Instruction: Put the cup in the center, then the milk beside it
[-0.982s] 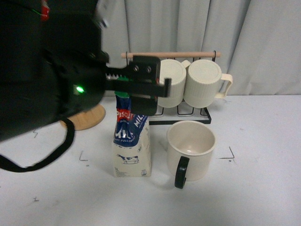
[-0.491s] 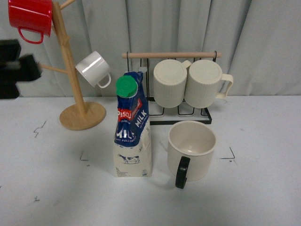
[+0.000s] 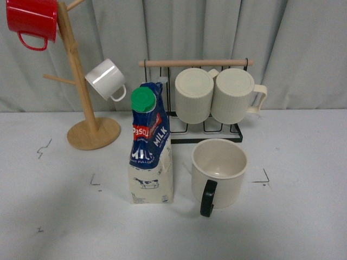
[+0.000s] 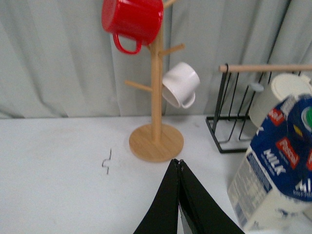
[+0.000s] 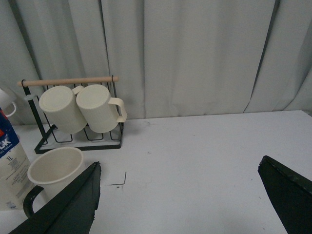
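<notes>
The cream cup (image 3: 219, 172) with a black handle stands upright in the middle of the table, handle toward me, also seen in the right wrist view (image 5: 53, 168). The milk (image 3: 151, 146), a tall blue and cream carton with a green cap, stands upright just left of it, a small gap between them; its side shows in the left wrist view (image 4: 278, 170). My left gripper (image 4: 179, 163) is shut on nothing, pulled back left of the carton. My right gripper (image 5: 178, 173) is open over bare table right of the cup. Neither arm shows in the front view.
A wooden mug tree (image 3: 87, 119) at the back left holds a red mug (image 3: 31, 19) and a small white mug (image 3: 107, 79). A black wire rack (image 3: 203, 132) behind the cup carries two ribbed cream mugs (image 3: 217, 95). A grey curtain hangs behind.
My left arm, which filled the left of the front view at the carton's top a second ago, has withdrawn leftward out of that view. The milk stands free beside the cup.
</notes>
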Controlling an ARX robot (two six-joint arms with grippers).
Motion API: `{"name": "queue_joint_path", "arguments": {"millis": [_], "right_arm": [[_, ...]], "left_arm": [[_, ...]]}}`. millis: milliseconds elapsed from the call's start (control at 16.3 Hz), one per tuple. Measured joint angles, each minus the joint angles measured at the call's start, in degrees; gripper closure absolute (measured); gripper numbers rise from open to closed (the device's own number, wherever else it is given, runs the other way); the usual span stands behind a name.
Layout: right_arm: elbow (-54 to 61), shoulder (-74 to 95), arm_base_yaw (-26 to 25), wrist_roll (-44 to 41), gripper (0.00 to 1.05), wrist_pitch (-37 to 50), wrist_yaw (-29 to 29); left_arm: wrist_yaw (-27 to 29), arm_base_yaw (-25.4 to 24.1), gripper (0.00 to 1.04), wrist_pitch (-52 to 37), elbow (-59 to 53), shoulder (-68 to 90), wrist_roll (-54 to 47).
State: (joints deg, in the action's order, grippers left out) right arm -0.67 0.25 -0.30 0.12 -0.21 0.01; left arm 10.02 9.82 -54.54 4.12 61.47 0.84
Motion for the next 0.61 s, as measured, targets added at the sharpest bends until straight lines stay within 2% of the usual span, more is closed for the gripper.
{"name": "queue_joint_path", "arguments": {"millis": [368, 553, 614], "right_arm": [[0.00, 0.00, 0.02, 0.00, 0.06, 0.00, 0.00], [0.00, 0.00, 0.02, 0.00, 0.06, 0.00, 0.00], [0.00, 0.00, 0.02, 0.00, 0.06, 0.00, 0.00]], "left_arm": [[-1.90, -1.86, 1.03, 3.58, -1.20, -6.56, 0.00], [-4.50, -4.42, 1.03, 12.04, -2.99, -16.46, 0.00], [-8.76, -7.67, 1.03, 14.97, -3.41, -20.02, -0.04]]}}
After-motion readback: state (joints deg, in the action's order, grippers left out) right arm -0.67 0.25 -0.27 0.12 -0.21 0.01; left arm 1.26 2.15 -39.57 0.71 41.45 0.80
